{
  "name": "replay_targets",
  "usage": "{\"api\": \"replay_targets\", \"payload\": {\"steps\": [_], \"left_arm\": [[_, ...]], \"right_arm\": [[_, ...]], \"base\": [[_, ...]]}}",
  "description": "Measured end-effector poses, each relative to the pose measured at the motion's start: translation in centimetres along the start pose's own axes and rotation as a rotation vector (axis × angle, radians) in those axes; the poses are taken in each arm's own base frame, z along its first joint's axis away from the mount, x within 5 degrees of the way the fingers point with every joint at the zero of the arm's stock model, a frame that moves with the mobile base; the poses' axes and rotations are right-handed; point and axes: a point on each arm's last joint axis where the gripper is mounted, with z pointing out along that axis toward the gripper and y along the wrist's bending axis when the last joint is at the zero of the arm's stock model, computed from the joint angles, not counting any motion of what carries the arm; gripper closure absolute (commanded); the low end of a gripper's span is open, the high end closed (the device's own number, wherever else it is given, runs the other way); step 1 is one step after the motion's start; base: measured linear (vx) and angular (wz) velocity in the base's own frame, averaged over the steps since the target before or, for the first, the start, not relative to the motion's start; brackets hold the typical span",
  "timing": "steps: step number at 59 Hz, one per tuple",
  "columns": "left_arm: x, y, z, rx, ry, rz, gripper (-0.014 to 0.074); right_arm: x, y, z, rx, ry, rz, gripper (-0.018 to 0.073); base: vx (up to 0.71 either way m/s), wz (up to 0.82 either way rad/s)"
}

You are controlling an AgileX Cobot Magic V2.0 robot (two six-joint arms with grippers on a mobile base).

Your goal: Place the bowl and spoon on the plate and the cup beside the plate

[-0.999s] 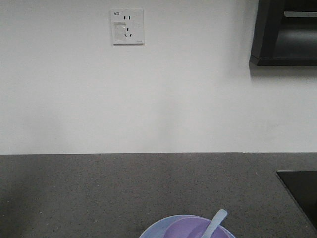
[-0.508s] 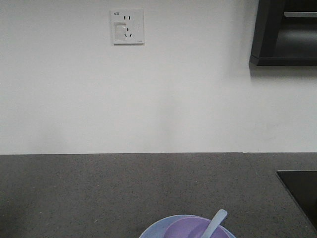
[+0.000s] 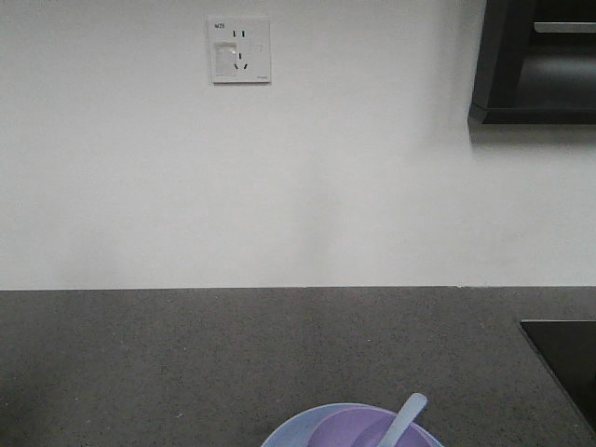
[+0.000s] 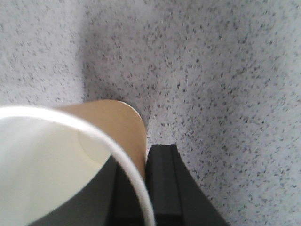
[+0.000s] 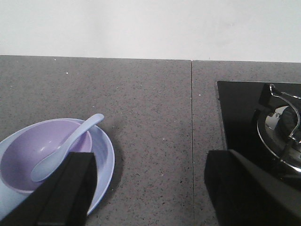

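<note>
Nothing moved; left gripper (image 4: 141, 188) holds cup (image 4: 70, 155); spoon (image 5: 66, 146) in bowl (image 5: 28, 150).

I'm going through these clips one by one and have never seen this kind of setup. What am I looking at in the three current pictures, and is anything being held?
This is a two-armed robot on a mobile base, with a camera near each gripper and one facing forward.

The front-facing view shows a white wall, a dark speckled countertop and, at the bottom edge, a round pale blue plastic plate carrying a lavender-purple plastic bowl with a small pale grey-white plastic spoon in it.

The right wrist view looks past the right gripper, whose two dark fingers stand wide apart with nothing between them. The same plate, bowl and spoon lie to its left; a black gas hob is on the right.

The left wrist view looks down at the counter. The brown paper cup with a white rim sits against a dark finger of the left gripper, apparently held.
</note>
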Motion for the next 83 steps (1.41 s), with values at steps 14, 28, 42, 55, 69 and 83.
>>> {"api": "replay_targets", "payload": {"steps": [14,28,42,55,69,83], "left_arm": [[-3.1,0.0,-5.3,0.065,-0.170,-0.033,0.0597],[-5.6,-3.9,-11.5,0.312,-0.384,0.055,0.0596],[-6.7,-10.4,-11.0,0.441,-0.323,0.210,0.0596],[-6.6,-17.6,-7.6,0.484,-0.175,0.388,0.0596],[-5.4,-22.4,-4.5,0.469,-0.038,0.549,0.0592],[-4.9,-23.8,-3.6,0.464,0.002,0.610,0.0549]], "right_arm": [[0.0,0.0,0.0,0.000,0.000,0.000,0.0014],[0.0,0.0,0.0,-0.003,0.001,0.003,0.0014],[0.0,0.0,0.0,-0.003,0.001,0.003,0.0014],[0.0,0.0,0.0,-0.003,0.001,0.003,0.0014],[0.0,0.0,0.0,-0.003,0.001,0.003,0.0014],[0.0,0.0,0.0,-0.003,0.001,0.003,0.0014]], "base": [[0.00,0.00],[0.00,0.00],[0.00,0.00],[0.00,0.00],[0.00,0.00],[0.00,0.00]]}}
